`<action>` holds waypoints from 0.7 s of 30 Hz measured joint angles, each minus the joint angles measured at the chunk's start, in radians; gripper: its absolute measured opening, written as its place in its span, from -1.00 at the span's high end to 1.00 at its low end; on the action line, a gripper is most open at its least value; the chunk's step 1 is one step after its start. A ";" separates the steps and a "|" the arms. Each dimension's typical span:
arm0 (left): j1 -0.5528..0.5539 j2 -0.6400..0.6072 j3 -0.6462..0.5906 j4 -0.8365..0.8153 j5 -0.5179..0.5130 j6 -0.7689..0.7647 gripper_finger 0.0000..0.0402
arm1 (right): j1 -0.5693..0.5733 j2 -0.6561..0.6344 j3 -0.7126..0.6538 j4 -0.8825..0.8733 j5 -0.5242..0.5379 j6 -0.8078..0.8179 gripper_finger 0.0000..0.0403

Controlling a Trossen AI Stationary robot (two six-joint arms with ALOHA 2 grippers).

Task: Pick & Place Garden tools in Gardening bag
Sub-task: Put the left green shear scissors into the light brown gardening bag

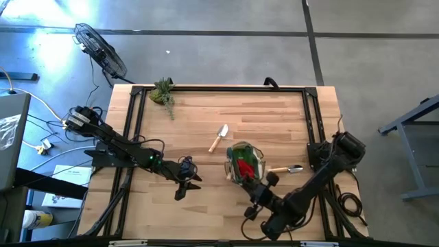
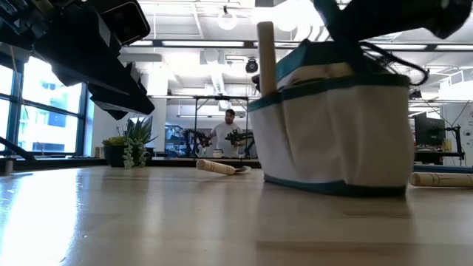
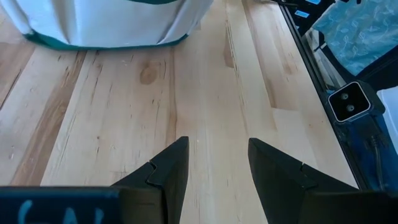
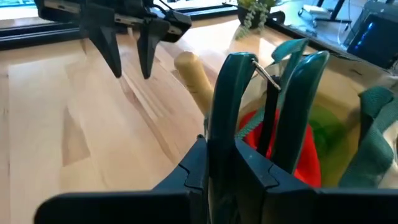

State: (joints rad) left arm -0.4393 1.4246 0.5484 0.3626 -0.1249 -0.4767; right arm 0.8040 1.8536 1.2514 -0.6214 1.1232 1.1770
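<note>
Right claw (image 4: 221, 165) is clamped on the teal-handled pruning shears (image 4: 273, 99), held upright with handles up, right over the mouth of the gardening bag (image 1: 245, 165). We see shears with two curved teal grips and a thin wire spring between them; below them in the bag sit a red fabric piece (image 4: 298, 146) and something green.

Bag looks white with teal trim and outer pockets in the low view, a wooden handle (image 2: 266, 55) sticking up from it. It stands on the counter (image 1: 274, 116), right of centre, toward the front edge.

Right arm reaches in from the middle of the right edge, angled toward the bag.

Left claw (image 1: 186, 180) hangs partly open with nothing in it, just above bare counter left of the bag; left arm stretches in from the left edge.

One wooden-handled trowel (image 1: 219, 138) lies just behind the bag, another wooden-handled tool (image 1: 287, 169) beside the bag's right side. Plant clump (image 1: 163, 92) sits at the far-left corner.
</note>
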 joint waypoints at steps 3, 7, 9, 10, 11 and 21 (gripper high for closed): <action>0.000 0.000 0.000 0.000 0.000 0.000 0.20 | 0.008 -0.023 0.000 -0.005 -0.010 0.002 0.84; 0.000 0.000 0.000 0.000 0.000 -0.001 0.20 | 0.019 -0.061 0.000 -0.017 -0.005 0.001 0.84; 0.000 0.000 0.000 0.000 -0.003 -0.001 0.20 | 0.024 -0.068 0.000 -0.039 -0.009 0.001 0.84; 0.000 0.000 0.000 0.000 -0.007 -0.002 0.20 | 0.024 -0.068 0.000 -0.047 -0.021 0.004 0.84; 0.000 0.000 0.000 0.000 -0.010 -0.002 0.20 | 0.024 -0.068 0.000 -0.056 -0.036 0.009 0.84; 0.000 0.000 0.000 0.000 -0.013 -0.002 0.20 | 0.021 -0.065 0.000 -0.077 -0.089 0.040 0.84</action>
State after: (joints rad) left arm -0.4389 1.4246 0.5484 0.3630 -0.1383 -0.4782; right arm 0.8249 1.7885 1.2512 -0.6981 1.0340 1.2172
